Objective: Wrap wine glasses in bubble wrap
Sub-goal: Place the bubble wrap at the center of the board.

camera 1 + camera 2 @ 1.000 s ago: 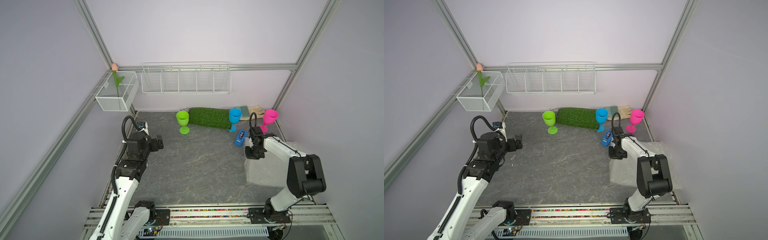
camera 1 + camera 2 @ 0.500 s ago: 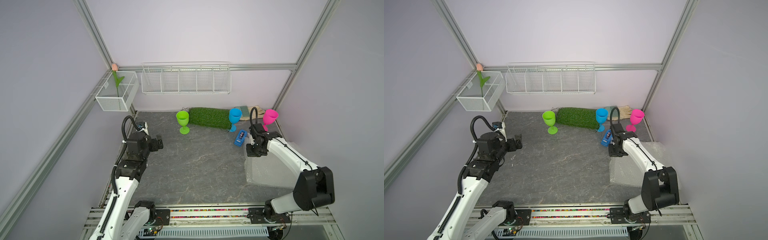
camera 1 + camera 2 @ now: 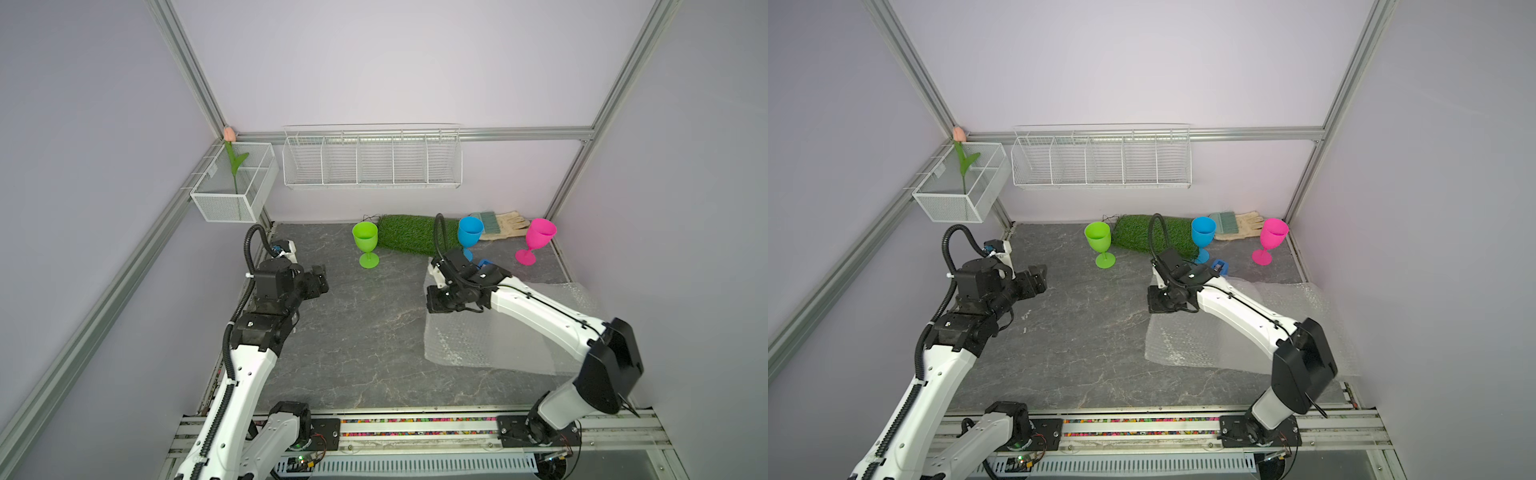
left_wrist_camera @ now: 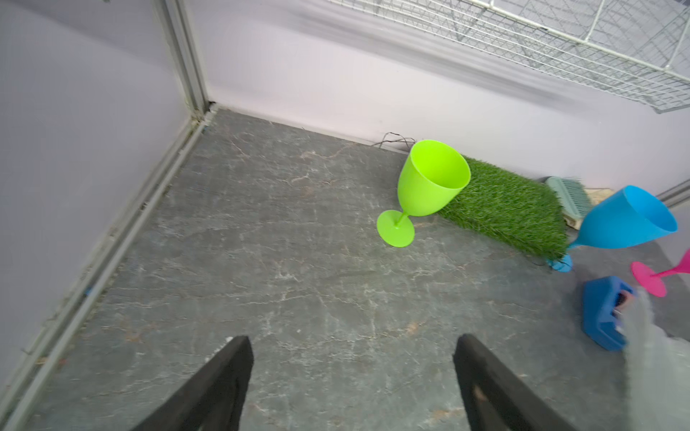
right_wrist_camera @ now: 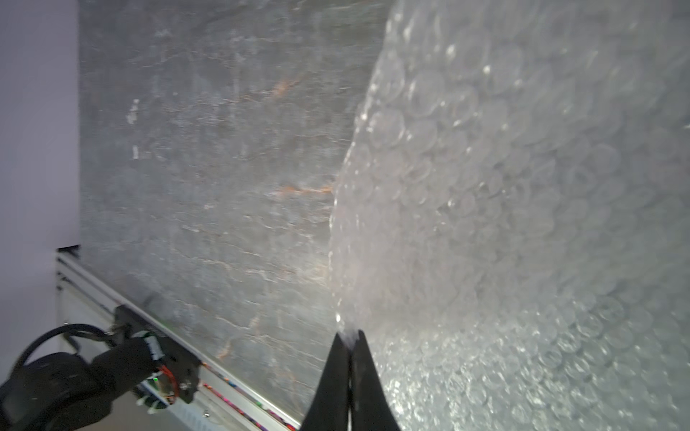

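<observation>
Three wine glasses stand upright along the back wall in both top views: lime green (image 3: 365,245) (image 3: 1099,243), sky blue (image 3: 470,233) (image 3: 1203,233) and hot pink (image 3: 538,237) (image 3: 1273,237). The bubble wrap (image 3: 478,345) (image 3: 1183,345) lies at the right, its left edge lifted. My right gripper (image 3: 439,302) (image 5: 349,336) is shut on that sheet's edge (image 5: 522,186), pointing down. My left gripper (image 3: 320,279) (image 4: 353,343) hovers open and empty at the left, facing the green glass (image 4: 425,186).
A rolled grass mat (image 3: 409,235) lies between the green and blue glasses. A blue tape dispenser (image 3: 484,264) (image 4: 605,317) sits just behind my right wrist. A glove and brush (image 3: 505,226) lie at the back right. A wire shelf (image 3: 372,158) and a mesh basket (image 3: 232,187) hang on the walls.
My right gripper has moved left toward the middle, dragging the bubble wrap's edge with it, and the arm has stretched out. The left arm has stayed in place.
</observation>
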Controlling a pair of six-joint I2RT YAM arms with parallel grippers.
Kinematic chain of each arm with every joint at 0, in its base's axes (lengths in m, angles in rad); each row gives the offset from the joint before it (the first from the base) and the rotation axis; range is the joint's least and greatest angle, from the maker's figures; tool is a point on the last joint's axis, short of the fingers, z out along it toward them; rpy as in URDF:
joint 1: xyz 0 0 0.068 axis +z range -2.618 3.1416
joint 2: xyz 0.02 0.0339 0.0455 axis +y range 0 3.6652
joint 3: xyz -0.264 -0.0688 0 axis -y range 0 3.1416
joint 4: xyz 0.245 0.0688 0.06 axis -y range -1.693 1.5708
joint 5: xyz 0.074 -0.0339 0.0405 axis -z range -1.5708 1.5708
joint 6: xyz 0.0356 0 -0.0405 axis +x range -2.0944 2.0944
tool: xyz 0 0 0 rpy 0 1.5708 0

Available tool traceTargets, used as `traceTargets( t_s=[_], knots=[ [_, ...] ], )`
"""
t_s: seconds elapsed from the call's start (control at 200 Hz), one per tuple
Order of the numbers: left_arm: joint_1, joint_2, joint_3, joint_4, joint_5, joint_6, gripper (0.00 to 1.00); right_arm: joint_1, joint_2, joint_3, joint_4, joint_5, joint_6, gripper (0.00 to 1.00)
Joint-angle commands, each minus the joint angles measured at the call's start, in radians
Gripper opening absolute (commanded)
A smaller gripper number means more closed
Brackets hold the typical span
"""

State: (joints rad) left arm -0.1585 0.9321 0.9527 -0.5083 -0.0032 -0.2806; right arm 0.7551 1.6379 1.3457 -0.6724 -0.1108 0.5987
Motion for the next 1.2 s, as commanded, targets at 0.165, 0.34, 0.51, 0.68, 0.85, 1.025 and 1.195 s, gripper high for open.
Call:
traceTargets(
  t_s=[0.165, 0.34, 0.51, 0.68, 0.85, 1.025, 1.195],
  knots=[
    [-0.007, 0.029, -0.044, -0.050, 0.099, -0.156, 0.87, 0.140, 0.296, 0.164, 0.290, -0.082, 0.166, 0.07],
    [-0.012, 0.090, -0.079, -0.095, 0.141, -0.186, 0.86, 0.182, 0.411, 0.293, 0.329, -0.158, 0.150, 0.12],
    [-0.032, 0.153, -0.086, -0.106, 0.183, -0.168, 0.82, 0.149, 0.339, 0.260, 0.278, -0.145, 0.072, 0.47],
    [-0.099, 0.285, -0.037, -0.154, 0.160, -0.135, 0.73, 0.042, 0.176, 0.104, 0.197, -0.120, 0.015, 0.52],
    [-0.152, 0.453, 0.031, -0.203, 0.174, -0.124, 0.66, -0.053, 0.038, -0.037, 0.013, 0.065, -0.101, 0.55],
    [-0.186, 0.581, 0.064, -0.207, 0.171, -0.115, 0.65, -0.226, -0.046, -0.211, -0.011, 0.054, -0.145, 0.58],
    [-0.217, 0.658, 0.087, -0.249, 0.070, -0.094, 0.65, -0.301, -0.056, -0.290, -0.011, 0.119, -0.193, 0.58]
  ],
)
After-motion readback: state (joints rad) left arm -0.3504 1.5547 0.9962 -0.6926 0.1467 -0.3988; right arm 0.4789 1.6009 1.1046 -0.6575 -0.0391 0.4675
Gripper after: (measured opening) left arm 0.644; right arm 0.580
